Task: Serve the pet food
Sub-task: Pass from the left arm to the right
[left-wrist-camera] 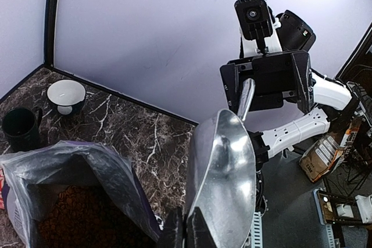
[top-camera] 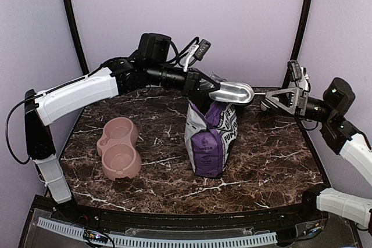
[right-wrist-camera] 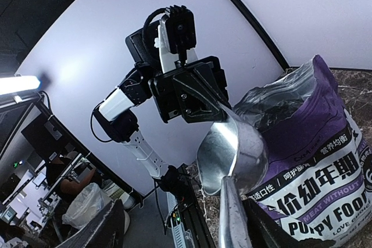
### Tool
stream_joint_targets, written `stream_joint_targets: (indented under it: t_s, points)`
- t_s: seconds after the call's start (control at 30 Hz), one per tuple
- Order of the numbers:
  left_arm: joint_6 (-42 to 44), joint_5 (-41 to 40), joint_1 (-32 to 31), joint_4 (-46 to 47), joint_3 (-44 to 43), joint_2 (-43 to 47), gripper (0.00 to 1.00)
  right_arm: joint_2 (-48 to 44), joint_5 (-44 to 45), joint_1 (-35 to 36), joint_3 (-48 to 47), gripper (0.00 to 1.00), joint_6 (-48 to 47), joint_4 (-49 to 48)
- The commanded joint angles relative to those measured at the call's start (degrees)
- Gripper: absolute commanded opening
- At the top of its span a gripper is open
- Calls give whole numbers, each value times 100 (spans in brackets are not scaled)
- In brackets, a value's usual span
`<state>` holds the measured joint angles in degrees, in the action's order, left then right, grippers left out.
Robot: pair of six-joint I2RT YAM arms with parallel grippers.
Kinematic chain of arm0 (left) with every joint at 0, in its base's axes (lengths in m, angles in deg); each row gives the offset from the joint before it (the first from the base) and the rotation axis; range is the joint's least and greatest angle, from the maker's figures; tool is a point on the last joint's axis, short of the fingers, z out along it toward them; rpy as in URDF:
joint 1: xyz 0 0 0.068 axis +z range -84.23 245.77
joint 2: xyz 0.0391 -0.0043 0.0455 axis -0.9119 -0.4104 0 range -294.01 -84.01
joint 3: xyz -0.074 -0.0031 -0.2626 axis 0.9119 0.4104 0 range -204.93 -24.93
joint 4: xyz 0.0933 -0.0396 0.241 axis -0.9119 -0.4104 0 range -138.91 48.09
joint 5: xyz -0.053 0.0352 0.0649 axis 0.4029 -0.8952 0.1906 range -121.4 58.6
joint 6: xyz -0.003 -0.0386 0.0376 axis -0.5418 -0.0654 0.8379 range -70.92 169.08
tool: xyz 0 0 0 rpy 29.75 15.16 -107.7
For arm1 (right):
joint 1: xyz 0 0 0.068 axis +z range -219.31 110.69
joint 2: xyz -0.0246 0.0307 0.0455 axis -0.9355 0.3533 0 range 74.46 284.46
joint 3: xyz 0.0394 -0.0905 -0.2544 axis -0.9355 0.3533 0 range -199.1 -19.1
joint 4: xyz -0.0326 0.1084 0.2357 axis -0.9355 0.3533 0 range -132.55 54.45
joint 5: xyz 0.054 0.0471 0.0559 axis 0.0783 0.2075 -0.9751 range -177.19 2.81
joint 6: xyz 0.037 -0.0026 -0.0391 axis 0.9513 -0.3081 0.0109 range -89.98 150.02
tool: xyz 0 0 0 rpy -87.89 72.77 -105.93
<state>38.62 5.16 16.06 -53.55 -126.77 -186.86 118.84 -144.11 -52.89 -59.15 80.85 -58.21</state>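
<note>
One scoop [top-camera: 232, 92], pinched by its lip in left gripper [left-wrist-camera: 185, 232]; handle lies between spread fingers of right gripper [top-camera: 269, 101], presumably for handover; pet food [left-wrist-camera: 75, 213] inside open bag [top-camera: 208, 137], mid-bench; bowl [top-camera: 119, 146] near left edge, unfilled.

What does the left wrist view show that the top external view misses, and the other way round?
Only the left wrist view shows the pet food lying inside the open purple bag, plus a black mug and a white bowl near the wall. Only the top external view shows the pink double bowl. Both show the metal scoop above the bag.
</note>
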Motion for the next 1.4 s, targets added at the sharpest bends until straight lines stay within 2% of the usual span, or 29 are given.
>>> stream_joint_targets:
  t_s: [0.0,0.17,0.53,1.17,1.37]
  points:
    - [210,35,-3,123,20,331,0,58,-260,-33,-279,63,108,-154]
    - [246,78,-10,118,0,274,0,162,-330,-31,-344,57,140,-178]
    - [402,-23,-54,0,-70,206,0,436,-242,-28,-548,55,-90,275]
    - [554,-360,-118,-264,-279,16,0,618,-357,-12,-657,35,-381,722]
    - [595,-393,-143,-316,-329,-25,0,664,-392,0,-755,32,-574,994]
